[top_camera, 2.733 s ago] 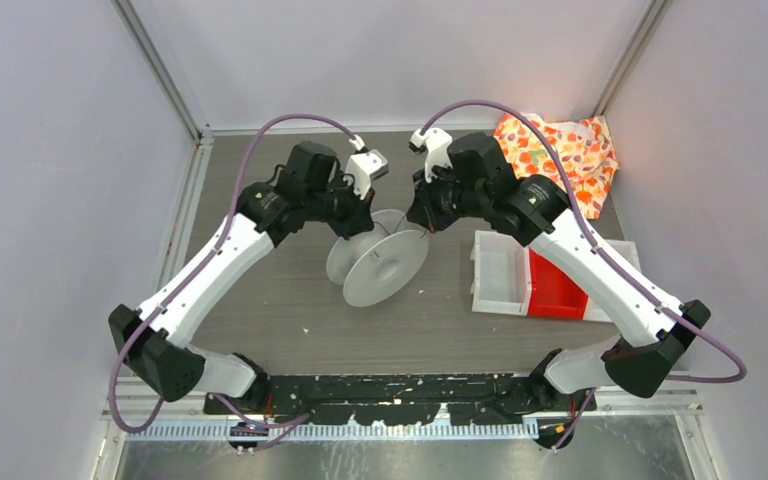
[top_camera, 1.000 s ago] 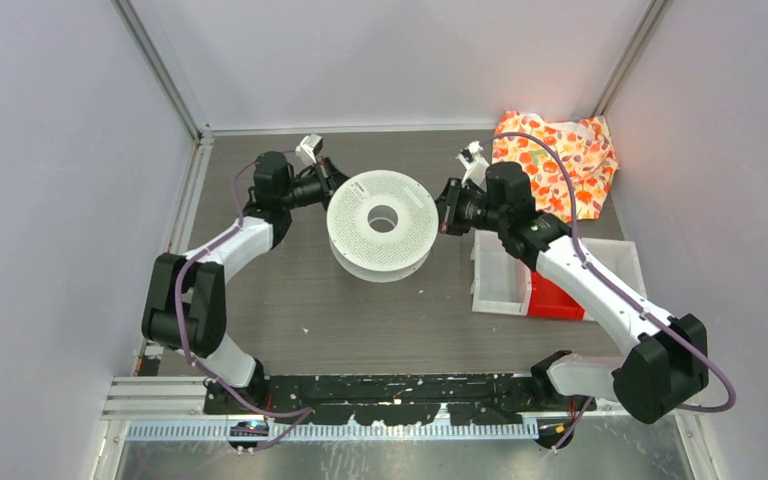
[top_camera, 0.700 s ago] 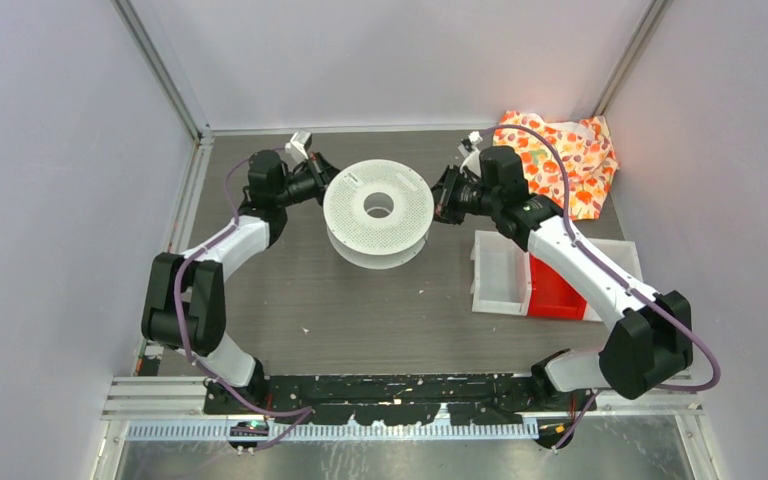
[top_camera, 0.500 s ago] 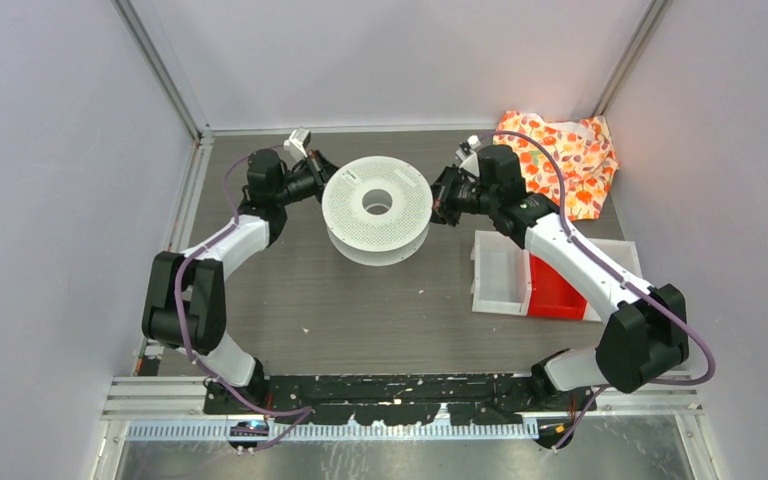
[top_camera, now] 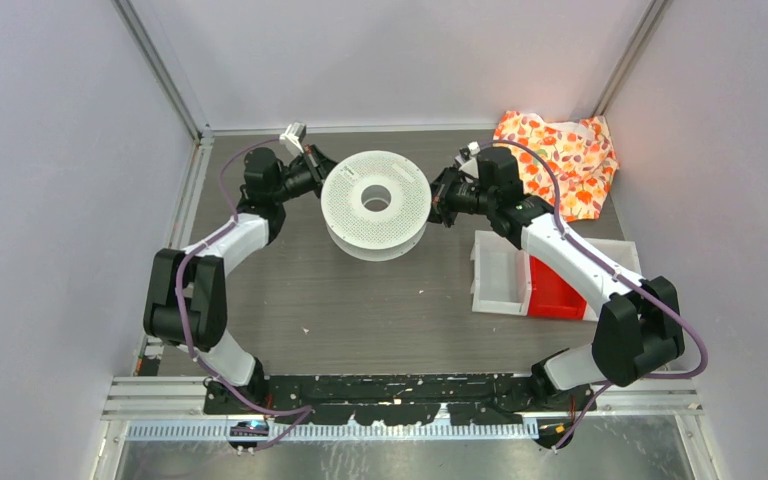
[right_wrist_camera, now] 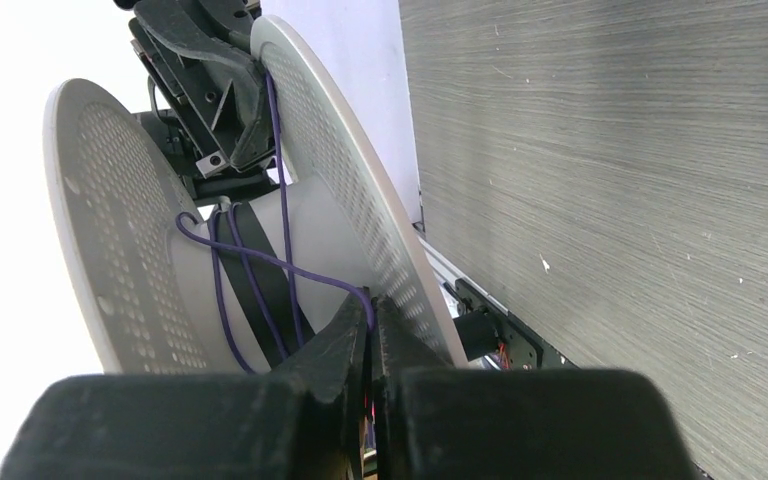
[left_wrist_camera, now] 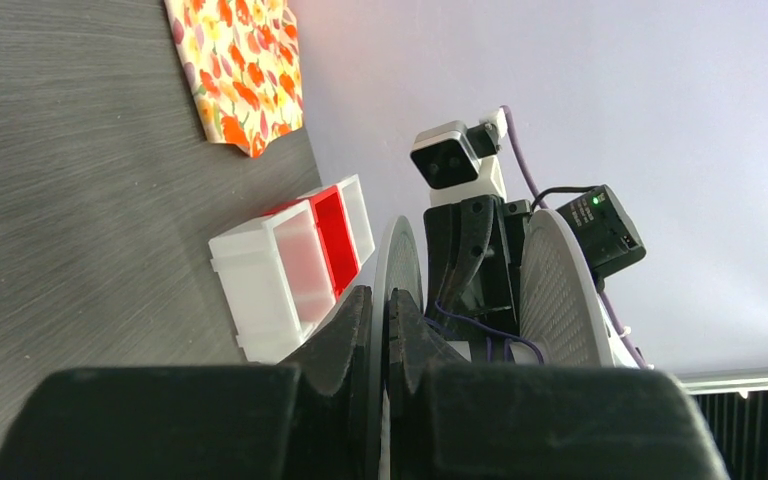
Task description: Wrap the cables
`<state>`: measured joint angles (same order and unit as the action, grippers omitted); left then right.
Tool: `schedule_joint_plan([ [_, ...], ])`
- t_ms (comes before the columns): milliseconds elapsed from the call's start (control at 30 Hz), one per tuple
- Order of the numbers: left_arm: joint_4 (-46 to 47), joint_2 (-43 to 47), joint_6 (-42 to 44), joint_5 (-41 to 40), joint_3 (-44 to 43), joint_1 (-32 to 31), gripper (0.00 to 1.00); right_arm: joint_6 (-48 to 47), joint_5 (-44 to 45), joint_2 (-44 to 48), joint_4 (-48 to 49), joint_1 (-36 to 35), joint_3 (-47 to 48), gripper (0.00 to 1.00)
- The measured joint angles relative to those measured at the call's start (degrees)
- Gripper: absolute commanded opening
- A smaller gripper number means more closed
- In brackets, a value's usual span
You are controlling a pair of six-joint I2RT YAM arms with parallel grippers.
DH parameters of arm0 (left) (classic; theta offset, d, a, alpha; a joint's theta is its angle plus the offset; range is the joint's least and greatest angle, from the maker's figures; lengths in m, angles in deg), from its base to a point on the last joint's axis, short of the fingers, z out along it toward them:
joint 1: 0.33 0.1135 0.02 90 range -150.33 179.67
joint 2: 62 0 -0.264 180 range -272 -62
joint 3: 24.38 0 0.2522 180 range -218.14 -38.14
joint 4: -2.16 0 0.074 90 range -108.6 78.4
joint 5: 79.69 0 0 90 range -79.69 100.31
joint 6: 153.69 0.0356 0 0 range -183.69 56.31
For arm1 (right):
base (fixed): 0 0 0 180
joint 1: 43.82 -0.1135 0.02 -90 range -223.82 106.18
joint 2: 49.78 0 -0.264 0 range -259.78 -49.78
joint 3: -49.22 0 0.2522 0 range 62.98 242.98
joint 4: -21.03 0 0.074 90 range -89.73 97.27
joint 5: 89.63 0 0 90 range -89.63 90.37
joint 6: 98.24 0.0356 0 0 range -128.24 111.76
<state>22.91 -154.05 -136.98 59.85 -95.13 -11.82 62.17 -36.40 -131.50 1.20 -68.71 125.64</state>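
Note:
A white spool [top_camera: 375, 200] with perforated flanges is held between both arms at the back of the table, its flat face towards the top camera. My left gripper [top_camera: 317, 172] is shut on the rim of one flange [left_wrist_camera: 398, 255], which sits between its fingers [left_wrist_camera: 380, 300]. My right gripper [top_camera: 435, 200] is at the spool's right side, shut on a thin dark purple cable [right_wrist_camera: 250, 260] right at its fingertips [right_wrist_camera: 371, 305]. The cable runs in a few loose crossing turns around the white core between the flanges [right_wrist_camera: 110, 220]. It also shows in the left wrist view [left_wrist_camera: 480, 328].
An orange floral cloth [top_camera: 558, 155] lies at the back right corner. White and red bins [top_camera: 530, 275] stand right of the spool, under my right forearm. Walls close the table at the back, left and right.
The spool has gone from standing on edge to lying face-up, held higher and farther back. Over the last second both grippers and the spool have drifted slightly back and left.

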Motion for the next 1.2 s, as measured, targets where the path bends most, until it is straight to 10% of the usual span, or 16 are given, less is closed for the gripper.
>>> schedule_joint_plan([
  [267,4.2,-2.69,-2.58,1.03,0.0,-0.02,0.01,-0.39,0.72,0.0,0.07,0.22,0.0,0.19],
  [367,4.72,-3.21,-3.02,1.4,-0.09,-0.02,0.0,-0.7,0.87,0.0,0.0,0.26,0.0,0.01],
  [633,5.75,-3.3,-3.08,1.49,-0.22,-0.02,0.0,-1.57,1.14,0.02,0.0,0.26,0.0,0.01],
  [833,6.32,-3.39,-2.99,1.95,-0.22,-0.02,0.01,-2.58,0.63,0.48,0.04,0.33,-0.31,0.39],
  [1200,-6.82,-0.79,7.56,4.96,-6.08,-0.22,0.01,-13.66,3.52,6.78,-16.57,7.82,1.05,0.5],
])
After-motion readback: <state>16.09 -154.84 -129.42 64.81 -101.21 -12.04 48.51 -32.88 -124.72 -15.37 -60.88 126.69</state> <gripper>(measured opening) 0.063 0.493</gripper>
